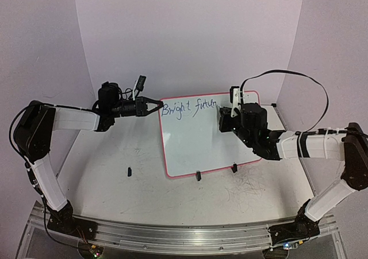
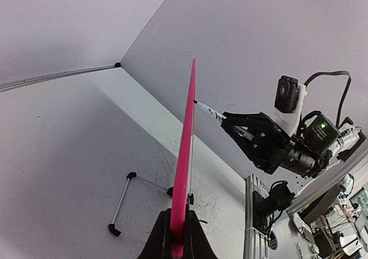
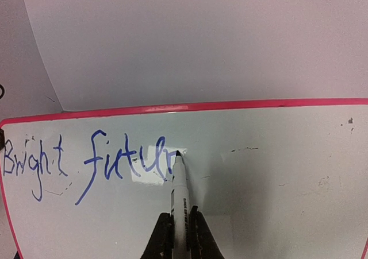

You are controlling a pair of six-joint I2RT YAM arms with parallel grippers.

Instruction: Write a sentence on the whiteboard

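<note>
The whiteboard (image 1: 201, 138) with its red-pink rim lies tilted on the table on two black clip feet. My left gripper (image 1: 155, 105) is shut on its left rim, seen edge-on in the left wrist view (image 2: 185, 155). Blue handwriting (image 3: 92, 161) on the board reads "Bright futur". My right gripper (image 3: 179, 236) is shut on a white marker (image 3: 179, 196) whose black tip touches the board just right of the last letter. In the top view the right gripper (image 1: 224, 118) sits over the board's upper right part.
A small dark marker cap (image 1: 129, 170) lies on the table left of the board. Grey scribbles (image 1: 244, 190) mark the tabletop in front of the board. A black cable (image 1: 299, 78) arcs over the right arm. White walls close in the back and sides.
</note>
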